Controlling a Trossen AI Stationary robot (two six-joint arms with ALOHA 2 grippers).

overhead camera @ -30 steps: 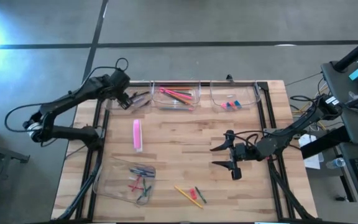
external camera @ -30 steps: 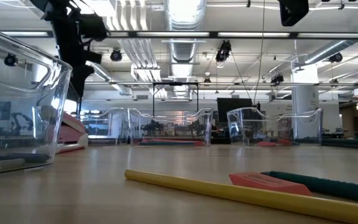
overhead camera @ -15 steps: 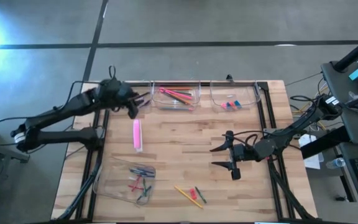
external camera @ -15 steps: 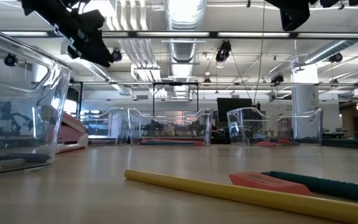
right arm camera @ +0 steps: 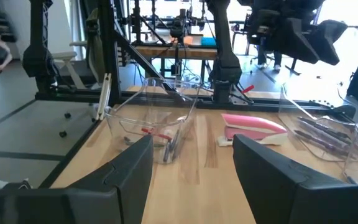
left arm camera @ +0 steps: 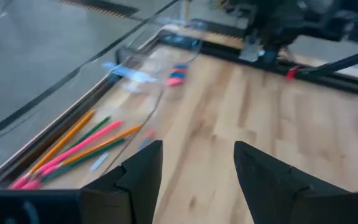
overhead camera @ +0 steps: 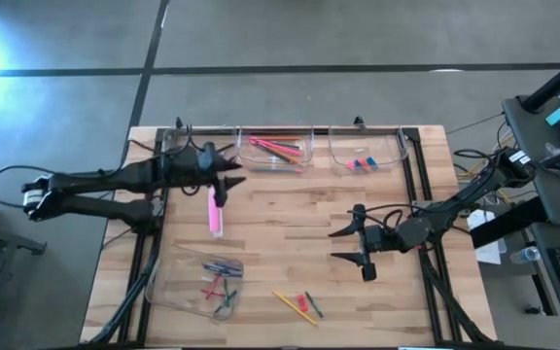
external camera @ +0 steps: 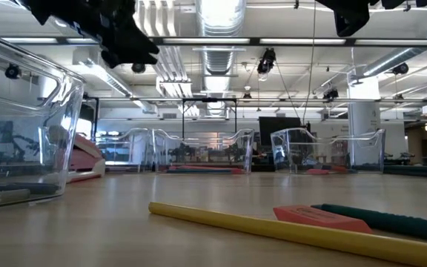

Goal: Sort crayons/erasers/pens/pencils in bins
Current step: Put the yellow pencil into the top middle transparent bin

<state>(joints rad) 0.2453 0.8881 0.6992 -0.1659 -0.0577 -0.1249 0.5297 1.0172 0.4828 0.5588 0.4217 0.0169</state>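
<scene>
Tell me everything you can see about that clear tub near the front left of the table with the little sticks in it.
The front-left tub is a clear plastic rectangle with rounded corners, open on top, standing on the wooden table slightly askew to its edge. Inside lie several short sticks in red, blue and dark colours, crossing one another. Neither claw touches it. The right wrist view shows its see-through walls too.

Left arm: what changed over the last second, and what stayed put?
The left end effector swung away from the far-left bin, out over the table toward the pink stapler, fingers open and empty. The right end effector stayed open mid-table. The loose pencils and the bins' contents did not move.
</scene>
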